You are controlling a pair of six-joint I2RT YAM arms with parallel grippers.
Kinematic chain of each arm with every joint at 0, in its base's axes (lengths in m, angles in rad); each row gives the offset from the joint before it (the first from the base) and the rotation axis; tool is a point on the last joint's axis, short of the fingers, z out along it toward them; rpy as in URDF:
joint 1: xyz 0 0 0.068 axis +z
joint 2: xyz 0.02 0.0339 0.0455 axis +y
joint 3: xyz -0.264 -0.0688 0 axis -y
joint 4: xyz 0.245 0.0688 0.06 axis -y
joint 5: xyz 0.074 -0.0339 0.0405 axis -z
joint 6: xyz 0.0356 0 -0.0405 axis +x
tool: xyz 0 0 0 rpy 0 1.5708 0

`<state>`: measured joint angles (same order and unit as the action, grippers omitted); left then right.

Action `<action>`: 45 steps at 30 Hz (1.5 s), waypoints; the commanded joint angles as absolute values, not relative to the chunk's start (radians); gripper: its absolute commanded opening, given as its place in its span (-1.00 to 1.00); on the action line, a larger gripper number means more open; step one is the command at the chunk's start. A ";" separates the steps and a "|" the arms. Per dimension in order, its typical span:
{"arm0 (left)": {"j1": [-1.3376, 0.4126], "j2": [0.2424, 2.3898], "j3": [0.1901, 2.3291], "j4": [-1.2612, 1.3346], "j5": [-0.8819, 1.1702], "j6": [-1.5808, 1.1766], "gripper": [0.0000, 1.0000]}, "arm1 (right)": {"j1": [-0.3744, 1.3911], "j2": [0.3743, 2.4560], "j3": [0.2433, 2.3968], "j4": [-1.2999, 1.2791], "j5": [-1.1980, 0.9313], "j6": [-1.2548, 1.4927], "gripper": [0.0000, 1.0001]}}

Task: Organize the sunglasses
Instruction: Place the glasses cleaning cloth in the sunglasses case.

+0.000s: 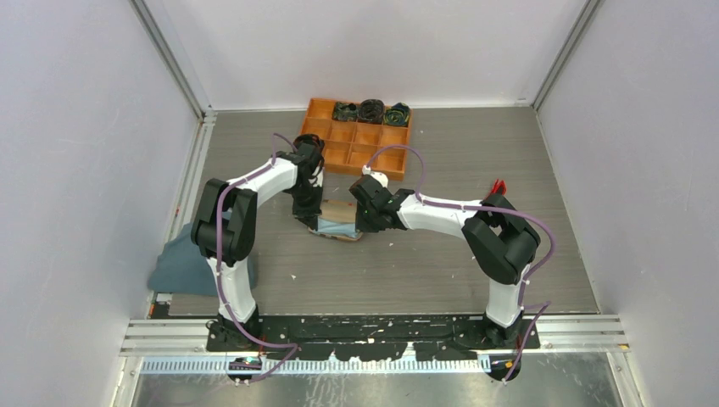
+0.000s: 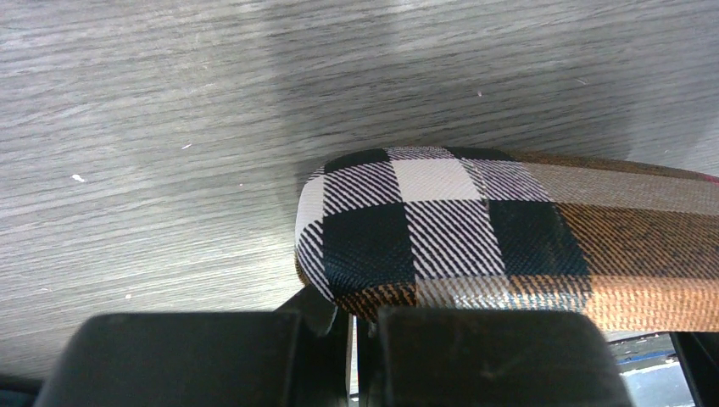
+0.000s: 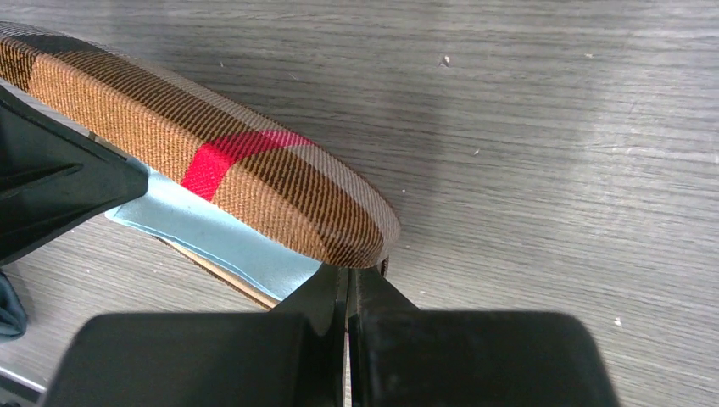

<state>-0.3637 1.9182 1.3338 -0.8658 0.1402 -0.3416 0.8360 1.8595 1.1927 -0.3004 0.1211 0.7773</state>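
The tan-and-black plaid case [image 1: 339, 212] lies mid-table, its lid partly raised over a light blue cloth [image 1: 337, 227]. My left gripper [image 1: 309, 218] is at its left end. In the left wrist view its fingers [image 2: 318, 307] are pinched on the rim of the case [image 2: 475, 237]. My right gripper [image 1: 365, 222] is at the right end. In the right wrist view its fingers [image 3: 335, 288] are pinched under the lid's tip [image 3: 254, 178], with the blue cloth [image 3: 229, 242] below. The red sunglasses [image 1: 498, 186] lie at the right, mostly hidden behind my right arm.
An orange compartment tray [image 1: 326, 136] stands at the back with dark rolled items in its far row. A grey-blue cloth [image 1: 182, 264] lies over the table's left edge. White walls close in the left, right and back sides.
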 commanded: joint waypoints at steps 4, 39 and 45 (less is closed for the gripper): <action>-0.365 1.896 1.318 -0.865 0.098 -0.350 -0.99 | 0.838 1.869 1.201 -0.288 0.189 0.752 -1.00; -0.365 1.833 1.321 -0.873 0.020 -0.377 -0.29 | 0.840 1.882 1.187 -0.294 0.152 0.734 -0.99; -0.365 1.830 1.322 -0.877 0.023 -0.371 -0.22 | 0.840 1.882 1.186 -0.296 0.151 0.729 -0.99</action>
<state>-0.3717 1.8751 1.3285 -0.8566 0.0753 -0.3859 0.8387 1.8809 1.1915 -0.2836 0.1154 0.7544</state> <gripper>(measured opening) 0.362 0.029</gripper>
